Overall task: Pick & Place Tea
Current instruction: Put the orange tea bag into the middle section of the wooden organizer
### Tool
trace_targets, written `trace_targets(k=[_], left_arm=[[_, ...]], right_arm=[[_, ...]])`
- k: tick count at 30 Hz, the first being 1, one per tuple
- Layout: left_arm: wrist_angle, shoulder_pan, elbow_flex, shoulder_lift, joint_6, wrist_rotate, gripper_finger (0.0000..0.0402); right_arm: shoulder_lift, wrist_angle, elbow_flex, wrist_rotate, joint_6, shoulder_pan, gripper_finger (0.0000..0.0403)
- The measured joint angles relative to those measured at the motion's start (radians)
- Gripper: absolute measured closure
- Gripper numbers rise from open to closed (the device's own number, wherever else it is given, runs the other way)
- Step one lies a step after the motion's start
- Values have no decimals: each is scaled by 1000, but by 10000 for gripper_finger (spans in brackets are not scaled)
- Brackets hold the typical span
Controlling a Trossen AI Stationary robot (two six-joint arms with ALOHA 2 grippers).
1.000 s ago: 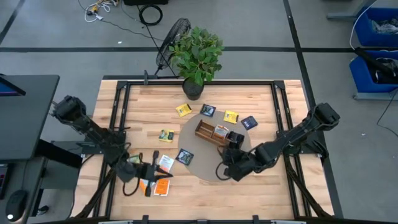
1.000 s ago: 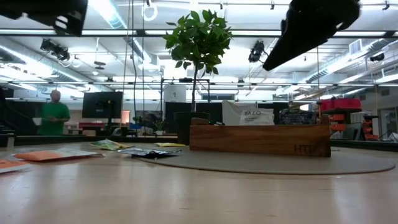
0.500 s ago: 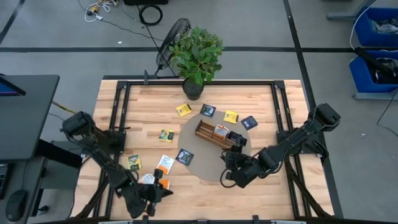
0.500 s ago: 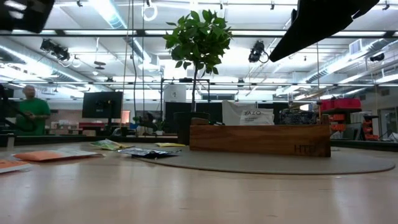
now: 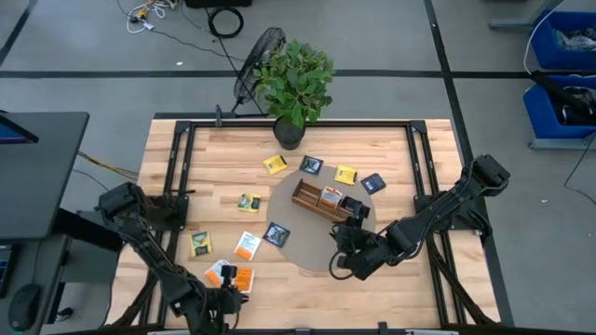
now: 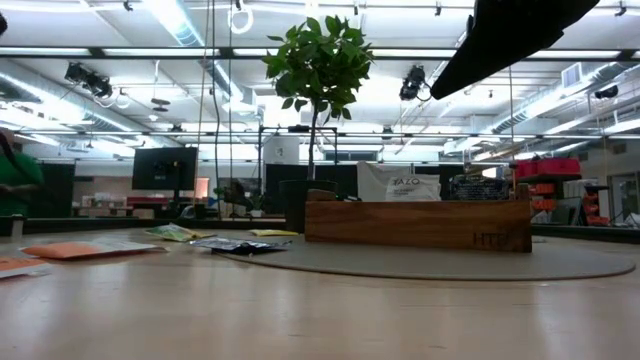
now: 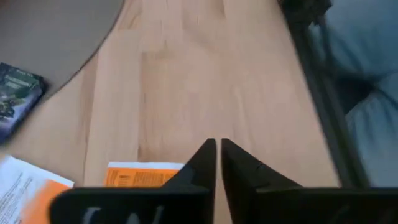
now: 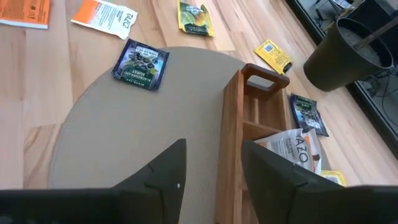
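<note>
Tea [image 5: 247, 245]: flat square foil packets scattered on slatted wooden bench [image 5: 419, 279]. Left gripper [image 7: 217, 152] at near edge, jaws nearly closed, empty. Right gripper [image 8: 211, 163] over round mat [image 5: 307, 253], jaws apart, empty.

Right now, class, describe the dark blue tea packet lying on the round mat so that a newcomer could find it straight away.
Start at the round grey mat in the middle of the wooden table. A long wooden box lies on its far side; the dark blue packet lies flat near the mat's left edge. It is the only loose packet at that edge; the others lie beyond the box or on bare wood.
</note>
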Motion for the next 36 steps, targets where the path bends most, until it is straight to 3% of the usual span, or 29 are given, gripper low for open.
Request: trace_targets(k=[9, 15, 25, 36], left_arm=[[-65, 50, 0, 36, -47, 115, 235], [-129, 75, 0, 55, -95, 165, 213], [-143, 92, 3, 73, -126, 192, 242], [-115, 112, 0, 72, -12, 209, 391]], right_arm=[[0, -6, 0, 0, 14, 0, 243], [0, -7, 0, 0, 26, 0, 243], [24, -7, 0, -3, 26, 0, 243], [29, -7, 0, -3, 32, 0, 243]])
